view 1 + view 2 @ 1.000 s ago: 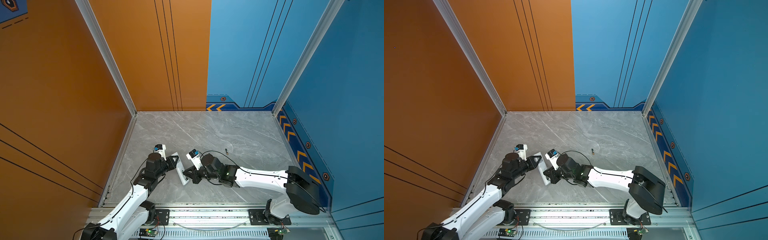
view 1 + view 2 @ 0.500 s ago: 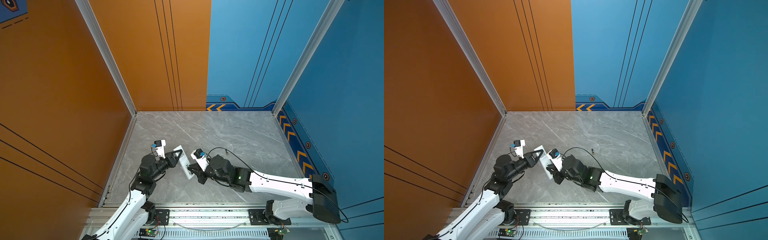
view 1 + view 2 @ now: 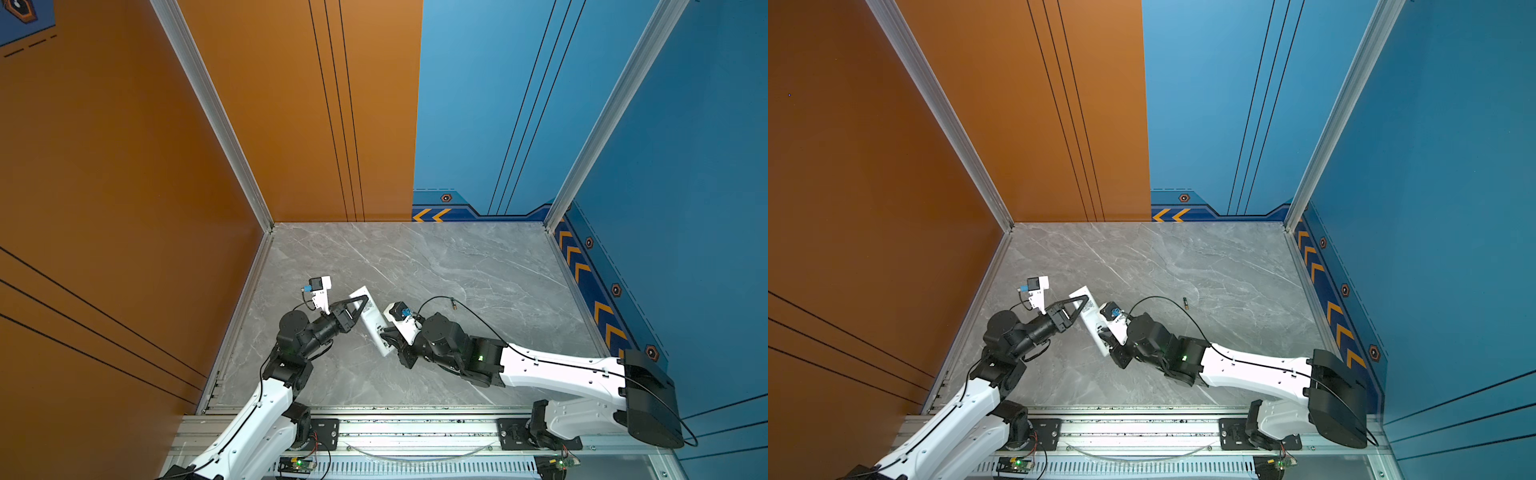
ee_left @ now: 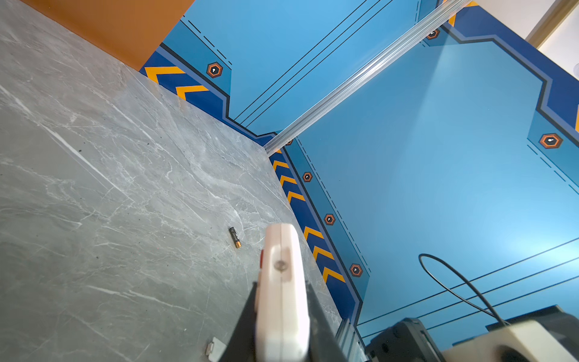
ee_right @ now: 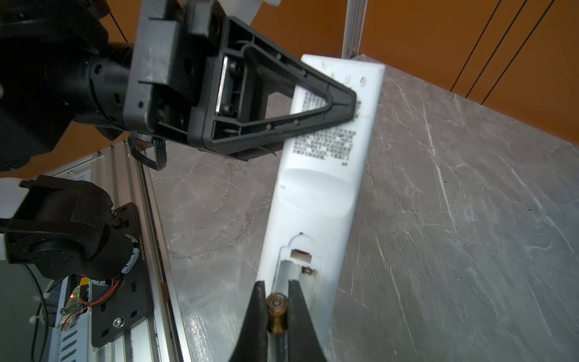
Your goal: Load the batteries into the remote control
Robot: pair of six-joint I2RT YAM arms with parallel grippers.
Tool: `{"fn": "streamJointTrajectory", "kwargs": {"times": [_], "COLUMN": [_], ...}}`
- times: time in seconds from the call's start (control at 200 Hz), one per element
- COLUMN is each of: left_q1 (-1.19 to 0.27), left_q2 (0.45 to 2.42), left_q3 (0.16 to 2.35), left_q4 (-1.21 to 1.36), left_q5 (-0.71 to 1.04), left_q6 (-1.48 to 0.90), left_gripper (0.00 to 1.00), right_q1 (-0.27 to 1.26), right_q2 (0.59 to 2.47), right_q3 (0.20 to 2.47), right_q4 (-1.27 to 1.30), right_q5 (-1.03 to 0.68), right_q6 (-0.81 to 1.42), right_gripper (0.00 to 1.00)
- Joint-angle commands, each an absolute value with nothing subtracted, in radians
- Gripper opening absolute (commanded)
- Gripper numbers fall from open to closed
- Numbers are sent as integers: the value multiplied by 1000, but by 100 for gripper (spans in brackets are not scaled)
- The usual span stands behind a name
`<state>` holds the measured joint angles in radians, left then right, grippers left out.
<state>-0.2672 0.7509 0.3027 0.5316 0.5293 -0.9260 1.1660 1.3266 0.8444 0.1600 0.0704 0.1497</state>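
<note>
Blurred print (image 5: 327,144) on remote control (image 5: 313,200) back, perhaps Chinese, unreadable

White remote (image 3: 372,322), label up, batt bay open, slanted, lower ctr in both top views. One cell (image 5: 277,315) end-on at bay mouth; 2nd cell (image 3: 1185,304) flat, right of remote.

Bolted by black plates (image 3: 326,430) to the aluminium rail (image 3: 415,426), the left arm (image 3: 253,424) and right arm (image 3: 557,370) share white shells nearest that rail, black joints, thin black cables and black triangular ribbed fingers (image 5: 340,103).

Grey marble tabletop (image 3: 457,266); orange wall (image 3: 124,166); blue wall (image 3: 478,104) behind.
</note>
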Motion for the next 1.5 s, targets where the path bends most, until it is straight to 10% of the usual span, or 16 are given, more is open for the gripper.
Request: {"fn": "streamJointTrajectory", "kwargs": {"times": [0.0,1.492], "left_q1": [-267,-270], "left_q2": [744,710], "left_q3": [291,277], "left_q4": [595,632], "left_q5": [557,548], "left_q6": [-955,-978], "left_gripper": [0,0], "right_q1": [1165,1151], "right_q2": [1308,1410], "right_q3": [834,836], "right_q4": [230,305], "right_q5": [112,58], "right_q6": [152,224], "right_gripper": [0,3]}}
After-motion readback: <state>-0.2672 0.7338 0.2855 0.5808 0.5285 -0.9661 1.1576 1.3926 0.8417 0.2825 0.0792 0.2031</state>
